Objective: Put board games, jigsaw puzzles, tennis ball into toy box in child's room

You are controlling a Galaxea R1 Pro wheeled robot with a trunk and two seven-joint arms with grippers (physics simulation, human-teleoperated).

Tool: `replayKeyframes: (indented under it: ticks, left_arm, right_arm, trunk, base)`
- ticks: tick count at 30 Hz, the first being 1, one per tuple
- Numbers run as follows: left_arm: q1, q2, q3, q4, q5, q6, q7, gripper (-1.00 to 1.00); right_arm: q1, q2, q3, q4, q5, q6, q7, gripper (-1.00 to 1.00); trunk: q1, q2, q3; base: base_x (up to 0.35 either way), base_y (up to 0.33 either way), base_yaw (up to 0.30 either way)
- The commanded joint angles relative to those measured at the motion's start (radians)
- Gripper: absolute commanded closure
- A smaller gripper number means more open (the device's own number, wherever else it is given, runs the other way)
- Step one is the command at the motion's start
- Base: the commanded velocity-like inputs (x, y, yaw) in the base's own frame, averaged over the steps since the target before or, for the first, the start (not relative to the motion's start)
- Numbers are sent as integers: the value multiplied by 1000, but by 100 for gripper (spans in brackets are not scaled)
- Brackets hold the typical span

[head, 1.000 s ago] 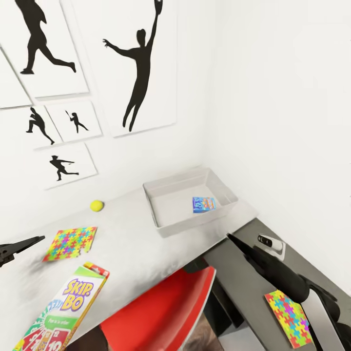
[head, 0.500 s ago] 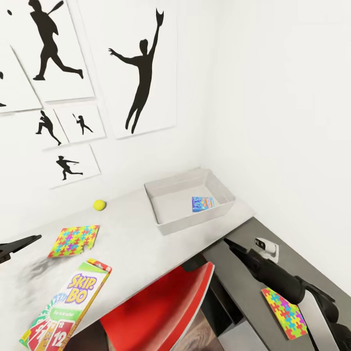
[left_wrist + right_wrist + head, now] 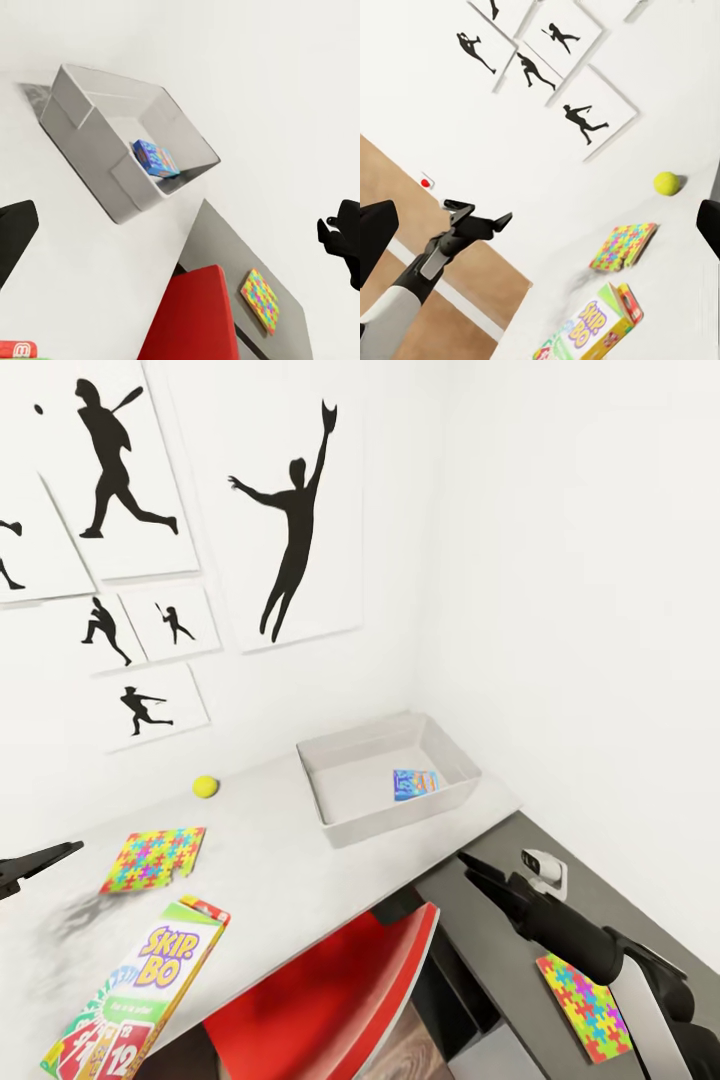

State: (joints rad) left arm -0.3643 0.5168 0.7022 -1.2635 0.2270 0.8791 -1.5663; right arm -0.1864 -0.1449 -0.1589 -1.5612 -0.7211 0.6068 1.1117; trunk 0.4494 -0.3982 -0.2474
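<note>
Camera rose; game box (image 3: 140,987) reads "SKIP-BO".

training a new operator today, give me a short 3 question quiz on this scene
1. True or false: the toy box already holds a blue game.
2. Where does the puzzle nearest the right hand lie?
A. in the toy box
B. on the dark cabinet
C. on the red chair
3. Fill in: the Skip-Bo game lies on the table, on the near side of the other ____.

Key:
1. True
2. B
3. puzzle
</note>
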Motion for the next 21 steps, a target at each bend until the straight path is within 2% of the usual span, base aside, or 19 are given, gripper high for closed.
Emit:
replayKeyframes:
  ticks: [1,7,21]
  left_arm:
    - [-1,0,0,0,-1,11,-4,-100]
    - [-1,0,0,0,-1,10,-4,-100]
    - [-1,-1,0,-1,-1,9,-4,-100]
  right_arm:
    - [-1,0,0,0,-5,2,1,-100]
    - [-1,-8,1,0,-7,-32,-1,-100]
    - [-1,-9,2,0,-10,-45,-1,-100]
  trunk:
    - [1,-2,0]
    - [1,-2,10]
    - [1,-2,32]
  base:
    - [0,0,0]
    - [0,0,0]
    - [0,0,0]
